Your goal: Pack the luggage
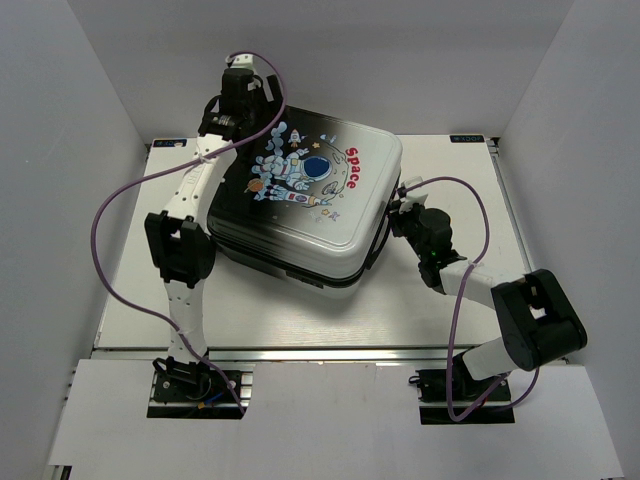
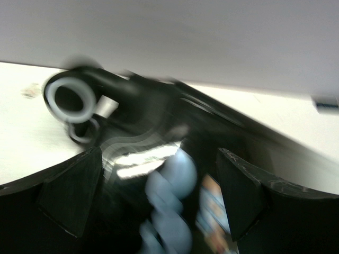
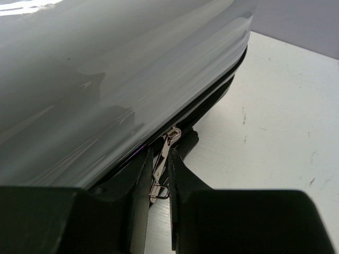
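Pinching the zipper pull [image 3: 163,159] at the right-side seam of the luggage [image 1: 300,200], which lies closed and flat mid-counter [image 1: 270,310], right claw [image 3: 159,180] has the seam's long run ahead toward the near corner, while left claw [image 2: 153,196] gapes released by the far-left wheel [image 2: 71,100].

Bright, even light; the luggage [image 1: 310,200] throws only a soft shadow on the tabletop [image 1: 280,320] at its near side. The left wrist view is smeared with blur, its fingers [image 2: 69,193] dark. The right wrist view is sharp at the zipper pull [image 3: 161,169], with glare on the shell.
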{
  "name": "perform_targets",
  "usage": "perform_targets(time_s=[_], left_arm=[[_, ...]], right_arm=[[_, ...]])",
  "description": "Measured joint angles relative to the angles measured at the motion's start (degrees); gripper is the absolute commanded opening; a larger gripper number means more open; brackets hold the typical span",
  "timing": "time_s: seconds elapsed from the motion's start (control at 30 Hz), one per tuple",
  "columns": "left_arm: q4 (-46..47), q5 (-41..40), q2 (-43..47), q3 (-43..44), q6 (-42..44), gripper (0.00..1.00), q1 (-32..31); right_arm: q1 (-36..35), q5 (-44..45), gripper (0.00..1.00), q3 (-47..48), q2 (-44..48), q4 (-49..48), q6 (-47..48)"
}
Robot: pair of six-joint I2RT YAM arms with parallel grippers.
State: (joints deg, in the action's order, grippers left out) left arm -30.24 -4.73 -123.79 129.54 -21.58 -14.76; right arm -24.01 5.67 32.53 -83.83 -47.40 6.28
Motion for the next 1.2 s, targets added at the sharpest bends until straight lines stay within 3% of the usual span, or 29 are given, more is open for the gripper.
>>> perform_targets(time_s=[0.27, 0.53, 0.67, 0.97, 1.2], left_arm=[[-3.5, 13.6, 18.3, -11.2, 8.8, 0.98, -10.4], [-3.9, 21.0, 27.4, -28.2, 19.9, 0.98, -25.1], [-5.3, 20.9, 27.3, -33.5, 24.5, 0.98, -31.4], [-1.1, 17.9, 19.8, -32.3, 28.3, 0.98, -42.6], [2.5, 10.3, 12.9, -31.5, 28.3, 0.97, -46.2]], right_arm=[[1.5, -4.1, 0.0, 6.8, 3.3, 19.3, -5.2], [7.6, -19.6, 0.0, 8.8, 3.2, 27.5, -7.8], [10.2, -25.7, 0.0, 10.2, 2.0, 31.4, -7.6], [14.4, -32.0, 0.0, 11.2, 1.2, 33.6, -7.6], [15.8, -34.6, 0.0, 12.2, 1.5, 34.5, -7.4]])
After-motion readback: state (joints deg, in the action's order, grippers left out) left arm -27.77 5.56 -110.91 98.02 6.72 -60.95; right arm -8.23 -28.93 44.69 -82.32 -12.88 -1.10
